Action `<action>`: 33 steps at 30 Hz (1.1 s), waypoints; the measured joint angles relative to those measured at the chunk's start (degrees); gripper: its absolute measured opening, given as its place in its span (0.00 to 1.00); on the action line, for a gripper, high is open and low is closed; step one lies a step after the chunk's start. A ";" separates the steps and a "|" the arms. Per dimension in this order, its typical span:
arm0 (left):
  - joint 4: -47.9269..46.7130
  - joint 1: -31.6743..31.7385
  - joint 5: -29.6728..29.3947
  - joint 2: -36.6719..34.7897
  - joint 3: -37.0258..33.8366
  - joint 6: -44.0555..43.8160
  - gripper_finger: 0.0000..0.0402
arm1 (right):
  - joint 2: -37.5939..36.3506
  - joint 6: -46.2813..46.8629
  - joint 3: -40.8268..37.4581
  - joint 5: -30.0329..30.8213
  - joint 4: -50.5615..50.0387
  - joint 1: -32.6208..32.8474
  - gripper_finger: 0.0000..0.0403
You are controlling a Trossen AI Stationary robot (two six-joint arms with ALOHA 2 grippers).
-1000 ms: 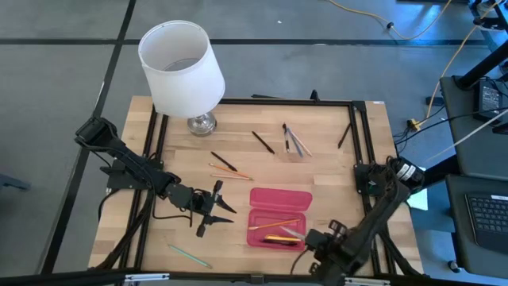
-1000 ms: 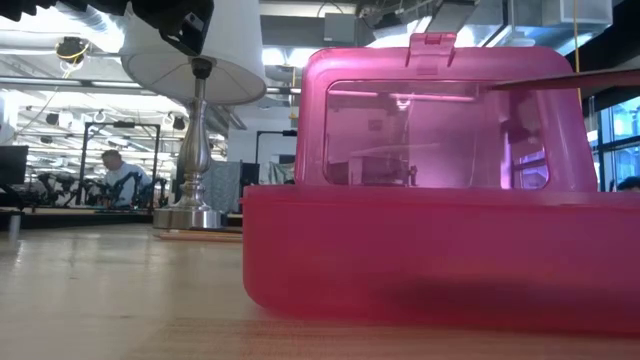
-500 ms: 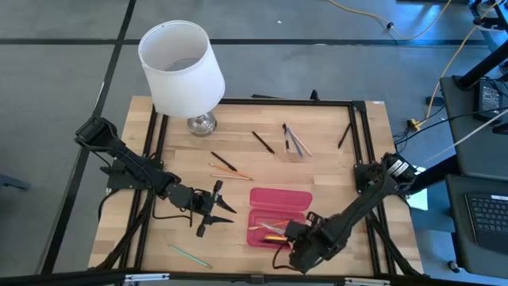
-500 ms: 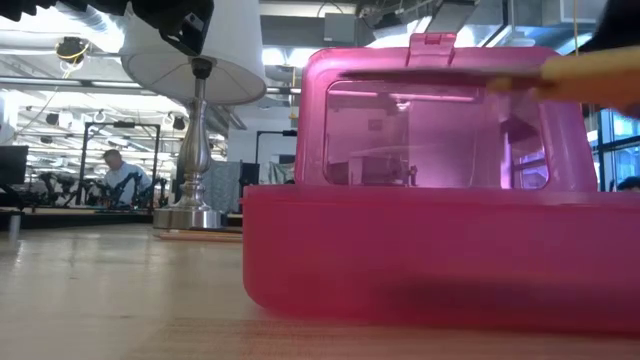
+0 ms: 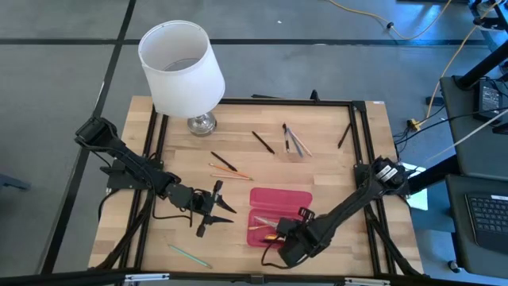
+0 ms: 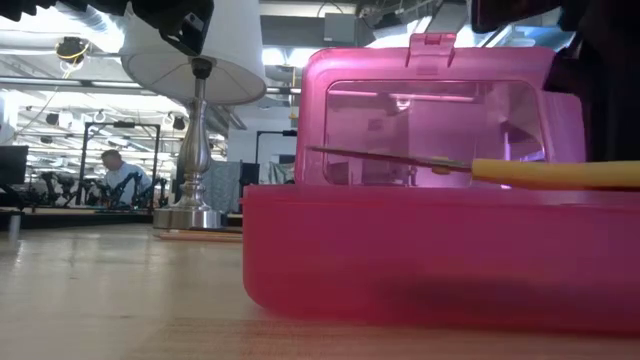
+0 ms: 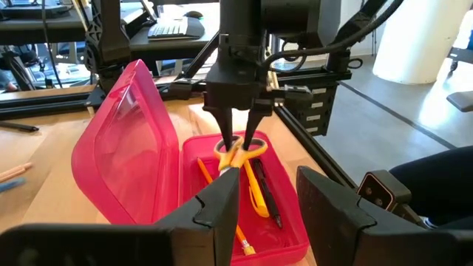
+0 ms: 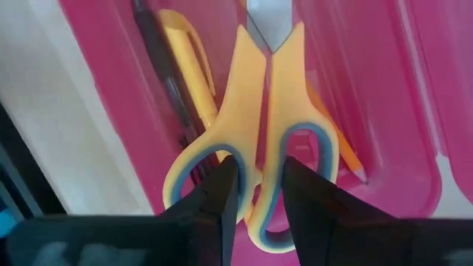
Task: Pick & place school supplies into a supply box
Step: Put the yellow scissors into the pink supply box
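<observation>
The supply box (image 5: 279, 208) is a pink case near the table's front edge, its lid (image 7: 126, 140) standing open. My right gripper (image 7: 240, 142) hangs over the tray, shut on yellow-handled scissors (image 6: 470, 170), which lie level just above the rim. In the tray are an orange pencil (image 7: 222, 214), a yellow item (image 7: 255, 196) and a black pen (image 7: 267, 199). My left gripper (image 5: 213, 210) waits open to the left of the box, with nothing between its fingers. My right gripper holds the scissors by their handle end (image 8: 259, 111). The two inner sides of the finger loops are pinched together between its fingers (image 8: 222, 196), which stand at the loops. The fingers come from above, pointing down. The scissors hang level, blades toward the table's left, clear of the tray.
A white-shaded lamp (image 5: 181, 67) stands at the far left. Loose on the wood lie a black pen (image 5: 263, 141), grey pens (image 5: 295, 141), a black pencil (image 5: 224, 161), an orange pencil (image 5: 230, 171) and a teal pencil (image 5: 189, 255). Black rails frame the table.
My right gripper has gone toward the table's left edge and down, carrying the scissors in over the box. In the low view the scissors have sunk from the lid's top to just above the tray's rim. My left arm has kept still.
</observation>
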 joint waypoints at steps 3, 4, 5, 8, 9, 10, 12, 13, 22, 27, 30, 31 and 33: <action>0.01 0.00 0.01 0.00 0.00 0.03 0.32 | 0.58 -1.33 0.00 -0.01 0.07 0.04 0.25; 0.01 0.02 0.01 0.00 0.00 0.03 0.32 | 0.91 -1.57 0.00 -0.01 0.06 0.07 0.25; 0.01 0.00 0.01 0.00 0.00 0.01 0.32 | 1.14 -1.69 0.00 -0.04 0.01 0.07 0.25; 0.01 0.00 0.01 0.00 0.00 0.03 0.32 | 1.96 -2.52 0.00 -0.06 0.06 0.02 0.25; 0.01 0.00 0.01 0.00 0.00 0.02 0.32 | 2.35 -2.82 0.00 -0.07 0.03 0.00 0.25; -0.01 0.00 0.01 0.00 0.00 0.01 0.32 | 2.75 -2.97 0.00 -0.11 0.03 0.00 0.25; 0.01 0.00 0.01 0.00 0.00 0.01 0.32 | 3.19 -2.97 0.00 -0.13 0.01 0.00 0.25; 0.01 0.00 0.01 0.00 0.00 0.01 0.32 | 3.33 -2.97 0.00 -0.24 0.02 0.00 0.25; 0.01 0.00 0.01 0.00 0.00 -0.01 0.32 | 3.52 -2.98 0.00 -0.69 0.05 0.02 0.27; 0.01 0.02 0.01 0.00 0.00 -0.01 0.32 | 3.52 -2.81 0.00 -0.69 0.04 0.02 0.28; 0.01 0.00 0.01 0.00 0.00 -0.01 0.32 | 3.52 -2.98 0.00 -0.69 0.04 0.02 0.28; 0.01 0.00 0.01 0.00 0.00 0.03 0.32 | 3.52 -3.17 0.00 -0.69 0.04 0.02 0.28; 0.01 0.02 0.01 0.00 0.00 0.01 0.32 | 3.52 -4.29 0.00 -0.69 0.02 0.02 0.28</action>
